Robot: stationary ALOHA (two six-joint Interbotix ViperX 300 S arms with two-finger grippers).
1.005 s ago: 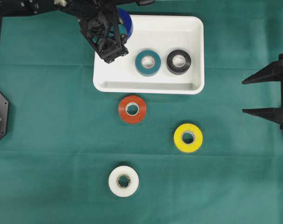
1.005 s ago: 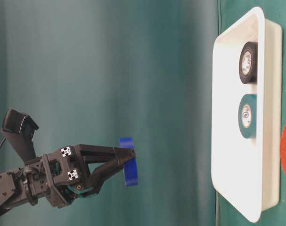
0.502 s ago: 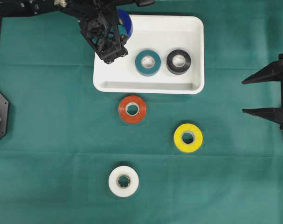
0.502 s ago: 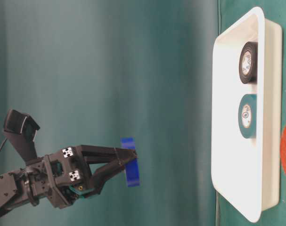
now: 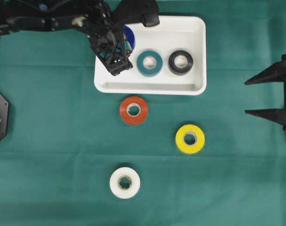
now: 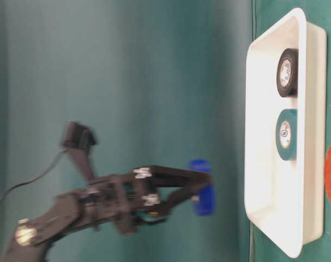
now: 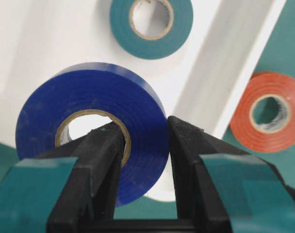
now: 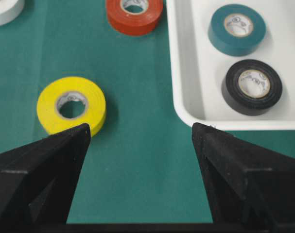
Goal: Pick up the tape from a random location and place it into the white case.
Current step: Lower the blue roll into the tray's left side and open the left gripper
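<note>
My left gripper [image 5: 124,41] is shut on a blue tape roll [image 7: 142,109], one finger through its core and the other on its outer face. It holds the roll flat above the left end of the white case [image 5: 150,89]. In the table-level view the blue tape roll [image 6: 202,194] hangs a short way off the white case [image 6: 274,218], not touching it. A teal tape roll [image 5: 149,63] and a black tape roll [image 5: 180,62] lie flat inside the case. My right gripper [image 5: 246,97] stands open at the right edge, holding nothing.
On the green cloth lie an orange roll [image 5: 134,110] just in front of the case, a yellow roll [image 5: 190,139] to its right and a white roll [image 5: 125,182] near the front. The yellow roll [image 8: 72,105] sits ahead of my right gripper [image 8: 141,127].
My left gripper has lowered the blue tape closer to the case. The right arm and the other rolls have not moved.
</note>
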